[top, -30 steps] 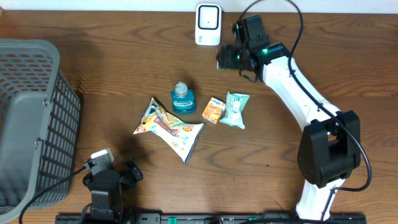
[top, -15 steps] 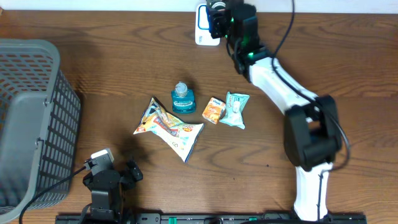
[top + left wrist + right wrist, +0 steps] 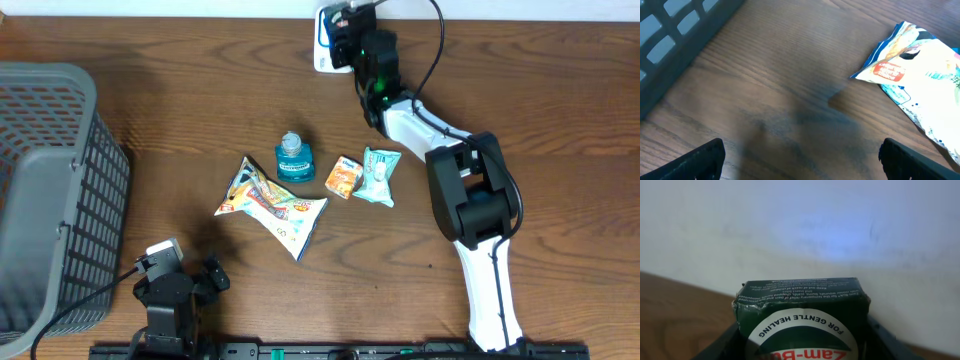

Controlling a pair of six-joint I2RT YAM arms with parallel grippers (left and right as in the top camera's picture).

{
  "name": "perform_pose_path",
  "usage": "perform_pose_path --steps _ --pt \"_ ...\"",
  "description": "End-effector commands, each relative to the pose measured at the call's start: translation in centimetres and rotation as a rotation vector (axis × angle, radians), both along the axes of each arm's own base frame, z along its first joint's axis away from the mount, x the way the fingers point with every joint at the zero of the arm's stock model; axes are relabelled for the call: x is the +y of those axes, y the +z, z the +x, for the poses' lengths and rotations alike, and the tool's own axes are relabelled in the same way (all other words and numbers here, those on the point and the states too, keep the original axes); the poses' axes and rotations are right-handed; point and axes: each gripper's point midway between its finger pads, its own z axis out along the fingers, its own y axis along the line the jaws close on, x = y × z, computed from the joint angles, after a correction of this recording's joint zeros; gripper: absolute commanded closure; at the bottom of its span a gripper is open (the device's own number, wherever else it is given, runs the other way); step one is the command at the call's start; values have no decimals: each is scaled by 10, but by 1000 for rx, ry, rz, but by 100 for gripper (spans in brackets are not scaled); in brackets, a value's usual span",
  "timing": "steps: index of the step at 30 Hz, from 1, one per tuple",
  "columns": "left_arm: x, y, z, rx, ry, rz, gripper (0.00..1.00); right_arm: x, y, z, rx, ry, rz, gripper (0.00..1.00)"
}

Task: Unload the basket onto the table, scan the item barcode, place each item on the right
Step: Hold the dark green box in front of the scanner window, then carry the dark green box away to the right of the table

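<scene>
The table (image 3: 560, 120) is dark brown wood grain and runs up to a plain white wall along its far edge. The white barcode scanner (image 3: 322, 55) lies there on the table with its face turned up.

The right gripper (image 3: 346, 28) is raised directly above that scanner. The right wrist camera shows its 2 fingers closed against the sides of a dark green cardboard box (image 3: 801, 311) with a round white label. The box is held end-on toward the wall, the printed top panel uppermost, with blurred white surface beyond. I judge the item is held up this way so one printed face meets the reader. Which face carries the barcode cannot be told from these views, so the box may need turning in the grip if no read comes.

The left gripper (image 3: 180, 272) rests low at the near edge of the table with its jaws spread wide and nothing between them. It seems parked there to stay out of the way.

The other goods lie in a loose cluster mid-table, well apart from the scanner, presumably awaiting their turn:
- a teal plastic bottle (image 3: 294, 158)
- a small orange sachet (image 3: 344, 177), which touches the next item
- a mint-green sachet (image 3: 380, 176)
- a large white-and-orange crinkled snack bag (image 3: 270, 205), lying nearest the left arm

The grey plastic lattice basket (image 3: 60, 150) sits at the left edge. It is probably where scanned items are meant to go.
</scene>
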Motion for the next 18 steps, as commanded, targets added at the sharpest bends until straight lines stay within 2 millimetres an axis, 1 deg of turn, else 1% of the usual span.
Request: perform_pose_path --steps 1,6,10,12,15,18 --pt "3 -12 -11 72 -8 29 2 9 19 6 -46 12 2 57" --pt "3 -12 -11 72 -7 30 2 4 24 11 -18 2 -2 59" --pt "3 -12 -11 72 -8 29 2 -8 32 10 39 -14 -2 63" --pt "3 -12 -11 72 -8 29 3 -20 42 9 57 -31 -10 63" --pt "3 -12 -11 72 -8 29 2 -47 61 6 97 -67 -24 61" --pt "3 -12 -11 72 -8 29 3 -89 76 -2 173 -136 -52 63"
